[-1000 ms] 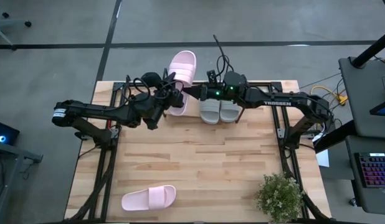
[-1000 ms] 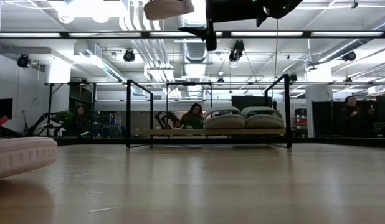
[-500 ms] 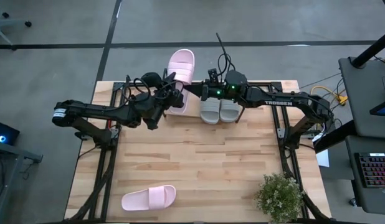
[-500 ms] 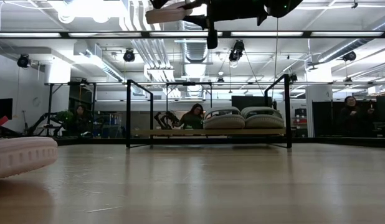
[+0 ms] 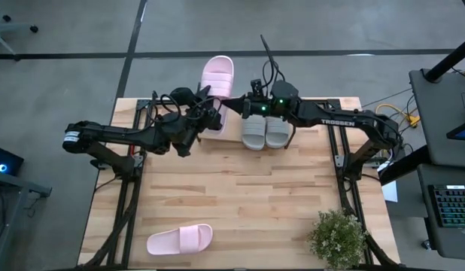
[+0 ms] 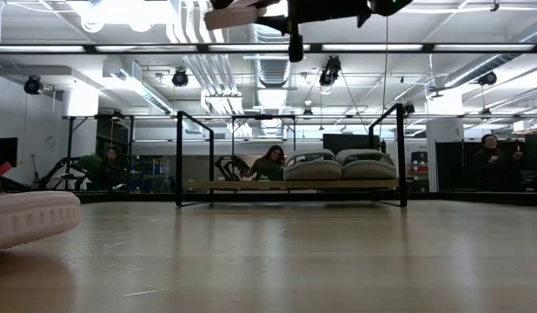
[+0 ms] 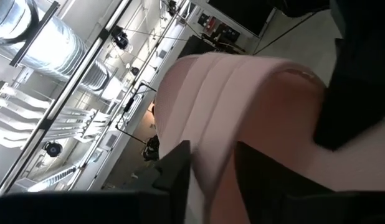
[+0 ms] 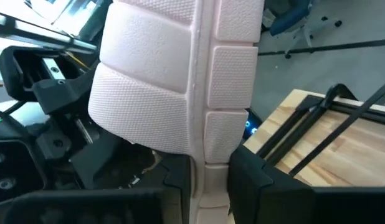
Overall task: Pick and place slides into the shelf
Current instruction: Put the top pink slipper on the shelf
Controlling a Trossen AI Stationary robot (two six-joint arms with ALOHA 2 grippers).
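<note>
Carefully, with the right gripper [image 5: 231,102] clamped on the sole edge of the pink slide [image 5: 217,78] aloft at the table's 12 o'clock edge, and the left gripper [image 5: 213,117] beside it (gripping or released, I cannot tell), I'd confirm it hangs free before lowering it level onto the shelf [image 6: 242,185] at the grey pair's [image 5: 264,134] 9 o'clock.

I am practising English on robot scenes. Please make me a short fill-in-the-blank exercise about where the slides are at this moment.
1. The two slides on the shelf are light ____ in colour.
2. The right tool is shut on a ____ slide held in the air.
3. The other pink slide lies on the ____, near the front edge.
4. A small green ____ stands at the table's front right corner.

Missing words: grey; pink; table; plant
</note>
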